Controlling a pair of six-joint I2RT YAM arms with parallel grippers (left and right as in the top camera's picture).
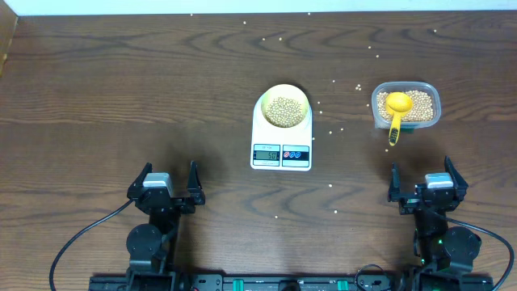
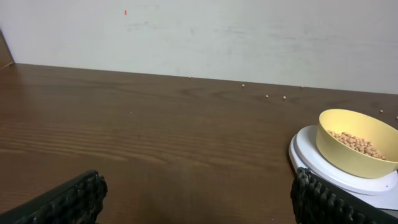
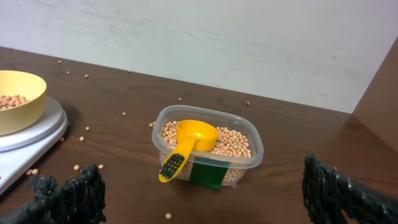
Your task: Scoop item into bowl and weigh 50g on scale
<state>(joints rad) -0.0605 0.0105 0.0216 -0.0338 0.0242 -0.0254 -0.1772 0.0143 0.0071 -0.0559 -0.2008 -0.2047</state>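
- Pale-yellow bowl (image 2: 339,152): one.
- White scale (image 1: 271,137): one, fitted with one display (image 1: 267,154) and three buttons (image 1: 295,153).
- Clear plastic tub (image 3: 256,149): one.
- Yellow scoop (image 3: 198,135): one.
- Grippers: two, namely the left gripper (image 1: 170,166) and the right gripper (image 1: 420,166), two fingers each.
- Beans (image 1: 286,111): too many to count, in three groups. One heap in the bowl, one larger load in the tub, and more than ten loose on the table (image 1: 97,97).
- Table: one.
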